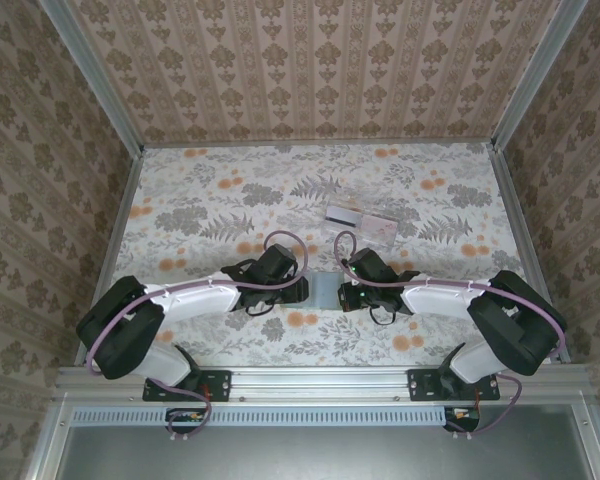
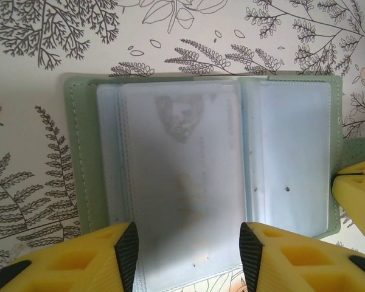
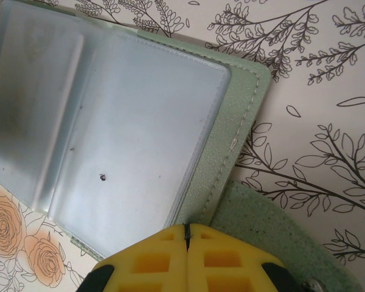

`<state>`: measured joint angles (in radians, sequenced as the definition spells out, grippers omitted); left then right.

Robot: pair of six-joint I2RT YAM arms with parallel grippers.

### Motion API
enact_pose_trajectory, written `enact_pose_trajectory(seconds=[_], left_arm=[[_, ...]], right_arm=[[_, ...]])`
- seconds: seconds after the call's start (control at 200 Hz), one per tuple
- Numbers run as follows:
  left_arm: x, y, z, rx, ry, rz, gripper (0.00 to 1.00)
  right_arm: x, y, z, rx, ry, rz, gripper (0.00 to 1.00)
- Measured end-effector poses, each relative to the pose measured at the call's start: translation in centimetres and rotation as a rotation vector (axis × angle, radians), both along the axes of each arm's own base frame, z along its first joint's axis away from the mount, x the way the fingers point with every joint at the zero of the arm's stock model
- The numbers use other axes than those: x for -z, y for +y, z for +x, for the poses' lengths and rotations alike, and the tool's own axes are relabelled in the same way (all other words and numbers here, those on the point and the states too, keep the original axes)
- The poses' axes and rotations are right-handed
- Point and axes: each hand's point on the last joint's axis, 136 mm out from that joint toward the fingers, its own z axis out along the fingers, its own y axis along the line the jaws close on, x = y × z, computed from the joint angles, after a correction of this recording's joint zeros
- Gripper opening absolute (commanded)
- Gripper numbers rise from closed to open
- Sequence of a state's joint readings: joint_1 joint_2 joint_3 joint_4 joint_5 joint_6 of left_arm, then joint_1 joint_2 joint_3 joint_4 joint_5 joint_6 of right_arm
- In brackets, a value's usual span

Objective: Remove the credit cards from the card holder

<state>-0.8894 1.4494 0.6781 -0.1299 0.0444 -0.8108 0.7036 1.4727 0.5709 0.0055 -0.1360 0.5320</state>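
The card holder (image 1: pixel 325 290) lies open on the table between my two grippers, its grey-green cover (image 2: pixel 79 158) framing two blue-grey sleeve panels. A pale card (image 2: pixel 182 176) with a faint print sits inside the left-middle sleeve. My left gripper (image 2: pixel 188 249) is open, its fingertips straddling that sleeve's near edge. The right panel (image 3: pixel 128 140) looks empty. My right gripper (image 3: pixel 186 234) is shut, its tips resting on the holder's stitched green border (image 3: pixel 231 146). Two credit cards (image 1: pixel 361 221) lie on the table beyond the holder, one with a darker stripe.
The holder's green strap flap (image 3: pixel 280 237) sticks out to the right under my right gripper. The floral tablecloth (image 1: pixel 210 200) is walled by patterned panels on three sides. A metal rail (image 1: pixel 320 380) runs along the near edge.
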Motion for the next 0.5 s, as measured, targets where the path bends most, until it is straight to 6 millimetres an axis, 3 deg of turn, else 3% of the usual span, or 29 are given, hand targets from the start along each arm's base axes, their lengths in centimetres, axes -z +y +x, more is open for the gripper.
enact_pose_trajectory(seconds=[0.395, 0.5], left_arm=[[1.0, -0.4, -0.1, 0.010, 0.021, 0.002, 0.50], [0.8, -0.8, -0.2, 0.021, 0.023, -0.020, 0.54]], right_arm=[[0.0, 0.0, 0.0, 0.000, 0.000, 0.000, 0.00], [0.0, 0.0, 0.0, 0.000, 0.000, 0.000, 0.00]])
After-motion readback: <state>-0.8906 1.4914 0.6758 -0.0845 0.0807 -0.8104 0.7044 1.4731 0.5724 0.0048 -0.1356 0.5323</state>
